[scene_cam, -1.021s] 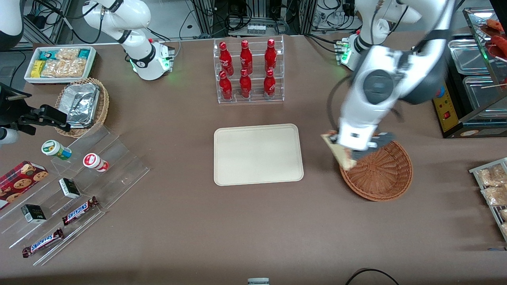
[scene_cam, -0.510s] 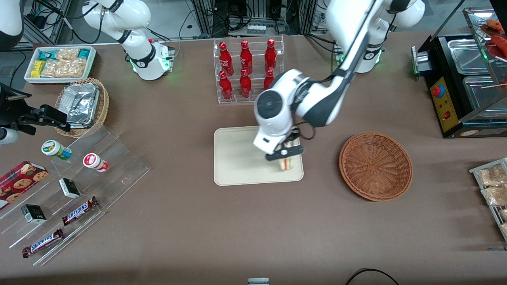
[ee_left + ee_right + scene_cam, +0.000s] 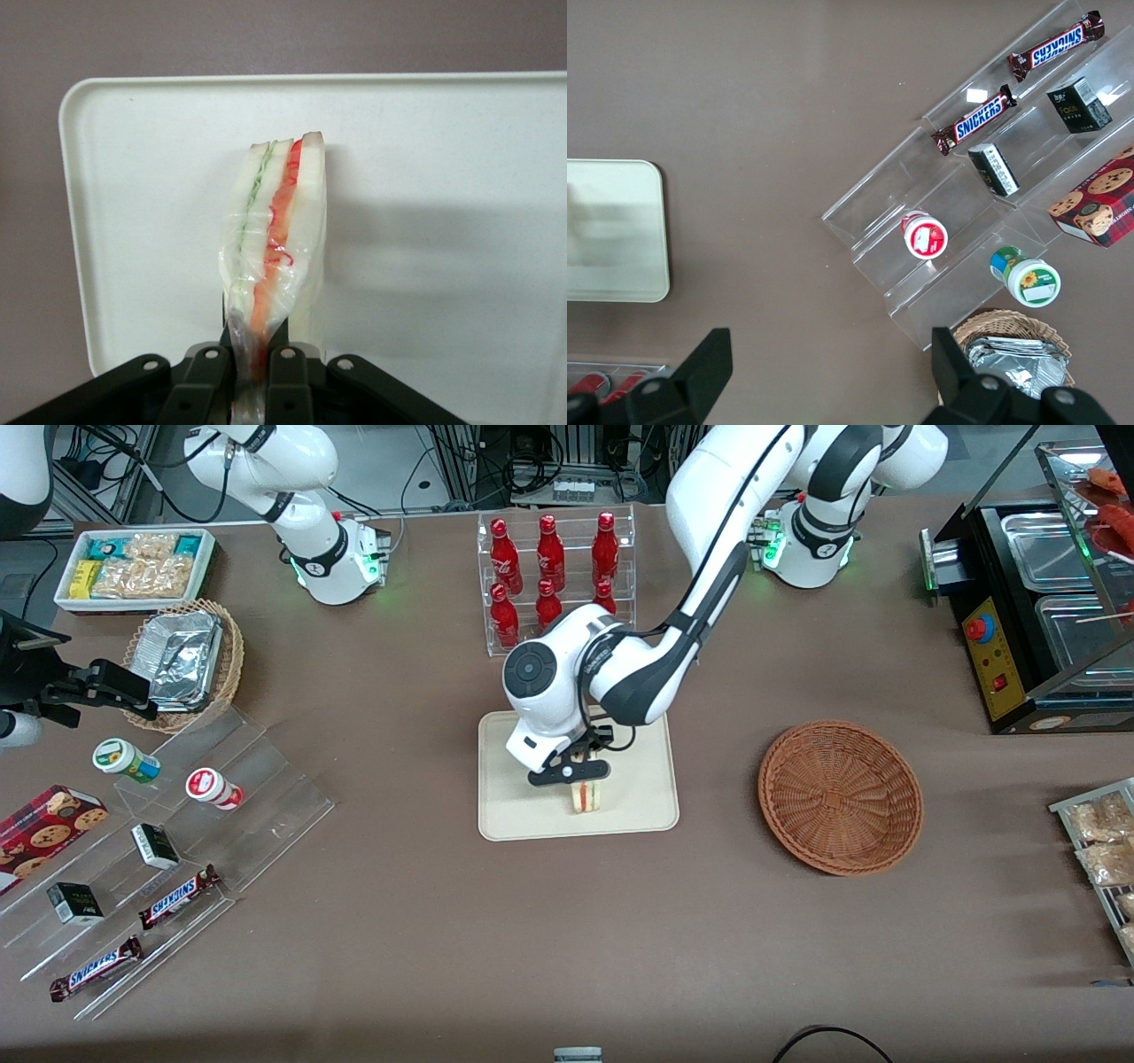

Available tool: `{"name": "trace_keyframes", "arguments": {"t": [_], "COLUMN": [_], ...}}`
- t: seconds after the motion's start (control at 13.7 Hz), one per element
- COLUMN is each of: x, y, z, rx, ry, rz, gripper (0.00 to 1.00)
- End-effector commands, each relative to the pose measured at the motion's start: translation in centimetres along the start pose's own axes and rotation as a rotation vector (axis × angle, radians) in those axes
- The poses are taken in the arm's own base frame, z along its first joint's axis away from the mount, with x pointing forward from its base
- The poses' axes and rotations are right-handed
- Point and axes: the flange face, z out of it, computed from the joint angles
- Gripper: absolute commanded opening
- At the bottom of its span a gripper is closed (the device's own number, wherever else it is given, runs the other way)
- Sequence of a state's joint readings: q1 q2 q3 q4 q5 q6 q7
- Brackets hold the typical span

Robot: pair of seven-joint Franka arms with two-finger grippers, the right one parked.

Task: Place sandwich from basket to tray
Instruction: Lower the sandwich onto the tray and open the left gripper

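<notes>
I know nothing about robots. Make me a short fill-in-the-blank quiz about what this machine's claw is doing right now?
1. The black claw is shut on the wrapped triangular white-bread ____.
2. The claw hangs above the flat cream-beige rectangular ____.
3. The round reddish-brown woven wicker basket now holds ____.
4. The clear rack beside the working arm holds red ____.

Missing words: sandwich; tray; nothing; bottles.
</notes>
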State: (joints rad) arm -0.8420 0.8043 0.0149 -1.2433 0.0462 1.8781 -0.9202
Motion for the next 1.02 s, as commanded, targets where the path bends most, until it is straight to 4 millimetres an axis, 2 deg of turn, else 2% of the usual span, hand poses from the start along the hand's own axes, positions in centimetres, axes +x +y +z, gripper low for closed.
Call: {"name": "trace_keyframes", "arguments": {"t": [0.0, 0.22, 0.29, 0.36, 0.44, 0.58, 0.73, 0.88, 0.95], "x": [-0.4, -0.5, -0.5, -0.5, -0.5, -0.2, 0.1, 2.2, 3.4], "y": [1.4, 1.8, 1.8, 1.7, 1.6, 1.0, -0.6, -4.4, -7.3], "z": [1.1, 1.2, 1.1, 1.2, 0.9, -0.2, -3.5, -7.9, -10.8], "rx": [0.015, 0.002, -0.001, 0.000, 0.001, 0.010, 0.013, 0.018, 0.020], "ry": [0.021, 0.030, 0.032, 0.031, 0.030, 0.032, 0.028, 0.024, 0.022], "rz": [0.002, 0.005, 0.006, 0.008, 0.012, 0.002, -0.019, -0.080, -0.120], "gripper": [0.00, 0.00, 0.06, 0.67, 1.00, 1.00, 1.00, 1.00, 1.00]}}
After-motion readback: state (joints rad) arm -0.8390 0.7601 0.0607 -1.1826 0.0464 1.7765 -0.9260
